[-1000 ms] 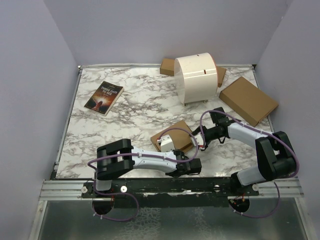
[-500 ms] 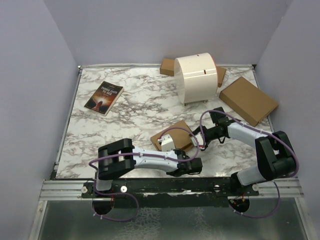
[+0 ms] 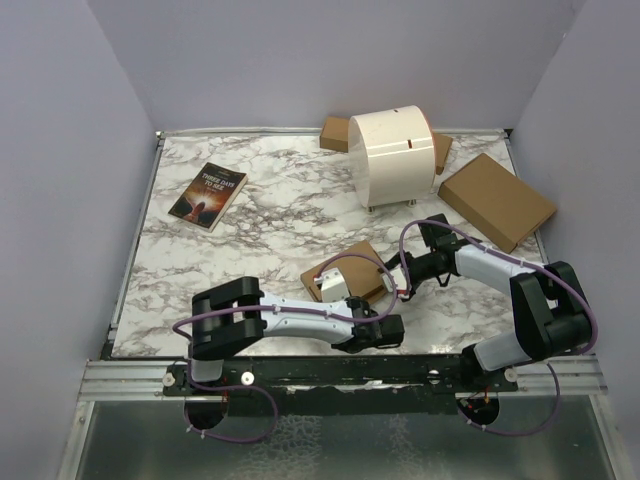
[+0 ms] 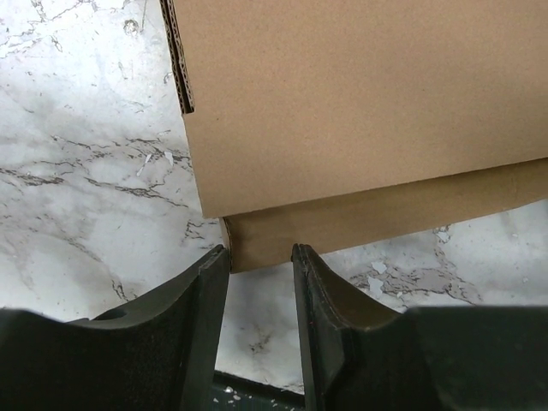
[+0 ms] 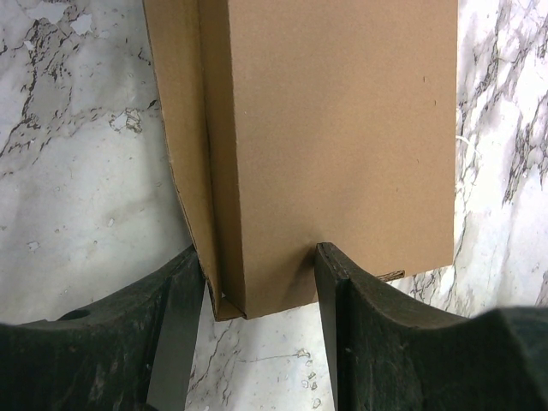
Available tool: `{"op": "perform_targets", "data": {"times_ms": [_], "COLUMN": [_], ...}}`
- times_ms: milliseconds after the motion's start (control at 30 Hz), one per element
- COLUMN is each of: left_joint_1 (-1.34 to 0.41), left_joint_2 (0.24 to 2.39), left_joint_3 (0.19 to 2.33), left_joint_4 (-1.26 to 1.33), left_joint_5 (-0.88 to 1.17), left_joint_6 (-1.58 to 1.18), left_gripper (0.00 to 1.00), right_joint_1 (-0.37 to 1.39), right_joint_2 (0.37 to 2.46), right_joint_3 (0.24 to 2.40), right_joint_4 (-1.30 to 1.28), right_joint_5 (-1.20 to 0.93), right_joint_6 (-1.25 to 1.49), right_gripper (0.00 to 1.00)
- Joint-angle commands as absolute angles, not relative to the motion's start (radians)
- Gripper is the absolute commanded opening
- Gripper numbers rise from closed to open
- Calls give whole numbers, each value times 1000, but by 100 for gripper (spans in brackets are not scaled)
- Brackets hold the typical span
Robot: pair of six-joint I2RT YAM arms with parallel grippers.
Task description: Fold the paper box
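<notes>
Left gripper [image 4: 257,253]: jaws part open, only marble between them, tips at the near corner of the paper box [image 4: 360,103], against or just short of its low side wall; nothing held. Right gripper [image 5: 259,253]: jaws closed about halfway onto one end of the same box, one finger [image 5: 184,325] outside a loose side flap, the other lying on the top panel; reads as a pinch that steadies the box. Paper box: on the marble table [image 3: 260,240], between the two grippers, toward the near edge. Condition, judged: well along. Broad top panel lies folded over, a side wall stands beneath its edge, and the form is thin and rectangular. Outstanding, judged: the narrow flap beside the right gripper stands out from the body, and a corrugated edge shows untucked at one corner in the left wrist view; whether any tab sits in its slot cannot be told. Further out: book [image 3: 208,195] at far left, well apart; white drum-shaped unit [image 3: 393,155] at the far edge; larger brown box [image 3: 497,200] at far right.
</notes>
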State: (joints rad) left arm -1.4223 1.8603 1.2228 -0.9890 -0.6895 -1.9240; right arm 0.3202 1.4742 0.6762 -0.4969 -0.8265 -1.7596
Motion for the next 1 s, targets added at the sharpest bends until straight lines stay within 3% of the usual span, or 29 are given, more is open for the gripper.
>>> {"op": "perform_targets", "data": {"times_ms": [0, 400, 567, 967], "left_joint_1": [-1430, -1437, -1437, -1408], "left_joint_2": [1794, 1731, 1633, 1467], "left_joint_3": [1199, 1170, 1130, 884], "left_joint_4": [-982, -943, -883, -671], "left_joint_5": [-664, -652, -655, -582], "left_joint_6": [-1932, -1887, -1748, -1637], "left_gripper": [40, 45, 49, 56], "right_joint_1": [326, 327, 326, 327], "right_joint_2": [1500, 1500, 1500, 1501], "right_joint_3": [678, 679, 680, 681], "right_joint_4": [-555, -555, -557, -557], "right_joint_5": [-831, -831, -832, -833], "right_joint_6": [-1748, -1749, -1750, -1750], "right_gripper": [52, 52, 52, 52]}}
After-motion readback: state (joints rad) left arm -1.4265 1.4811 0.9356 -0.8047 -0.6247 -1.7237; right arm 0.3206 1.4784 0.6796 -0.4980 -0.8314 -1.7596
